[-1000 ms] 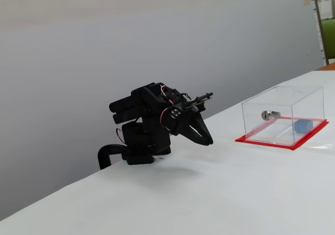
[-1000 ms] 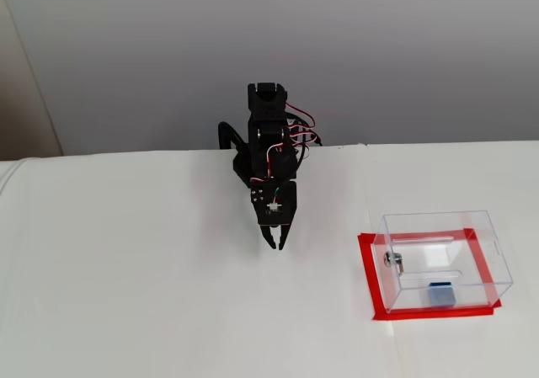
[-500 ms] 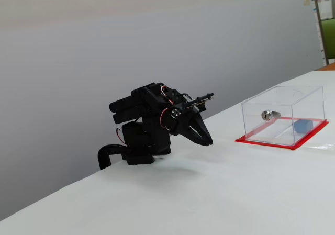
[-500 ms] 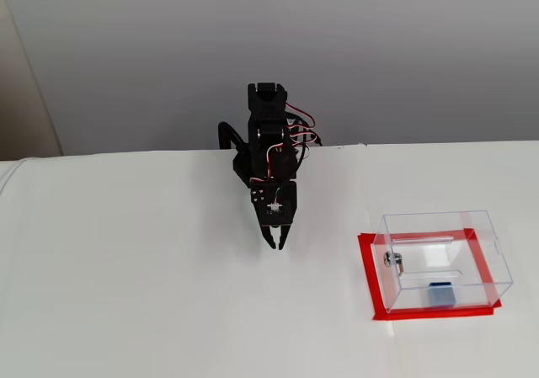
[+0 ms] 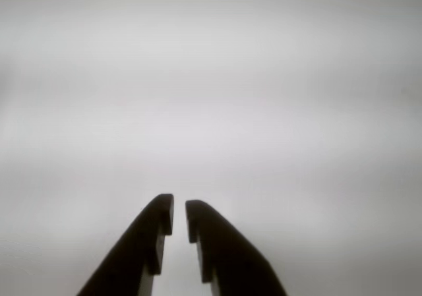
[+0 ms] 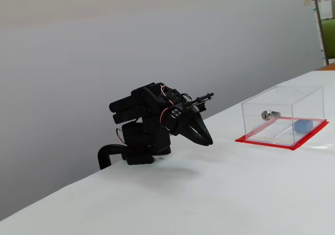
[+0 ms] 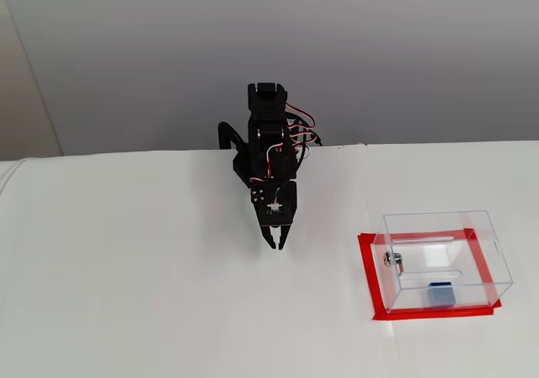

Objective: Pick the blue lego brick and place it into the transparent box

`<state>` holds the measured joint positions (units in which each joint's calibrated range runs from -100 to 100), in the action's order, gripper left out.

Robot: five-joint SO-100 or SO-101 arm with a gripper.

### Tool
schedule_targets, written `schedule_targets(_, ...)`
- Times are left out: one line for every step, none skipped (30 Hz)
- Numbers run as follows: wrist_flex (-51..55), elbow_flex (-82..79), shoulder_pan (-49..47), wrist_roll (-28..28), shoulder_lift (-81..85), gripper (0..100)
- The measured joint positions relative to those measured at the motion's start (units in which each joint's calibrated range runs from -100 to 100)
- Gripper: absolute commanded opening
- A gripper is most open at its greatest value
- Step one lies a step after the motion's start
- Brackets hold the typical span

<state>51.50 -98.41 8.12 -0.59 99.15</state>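
My gripper [image 5: 179, 217] hangs nearly closed and empty over the white table [image 7: 126, 294], a thin gap between its 2 fingers. The blue lego brick [image 7: 440, 294] sits inside the transparent box [image 7: 442, 260], well apart from my gripper. A plain grey wall [image 7: 379, 50] stands behind the table.

You have the box [image 7: 444, 260] sitting upright on the white table, clear-walled, red rim around its base, silver round lock [image 7: 392, 260] on one side wall. Your brick [image 7: 439, 294], small and blue, lies inside on the box floor, by one long side, about midway along it.
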Motion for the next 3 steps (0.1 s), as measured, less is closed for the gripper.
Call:
schedule_targets(0.0,0.0,0.0,0.0,0.0,2)
schedule_targets(0.0,0.0,0.0,0.0,0.0,2)
schedule_targets(0.0,0.0,0.0,0.0,0.0,2)
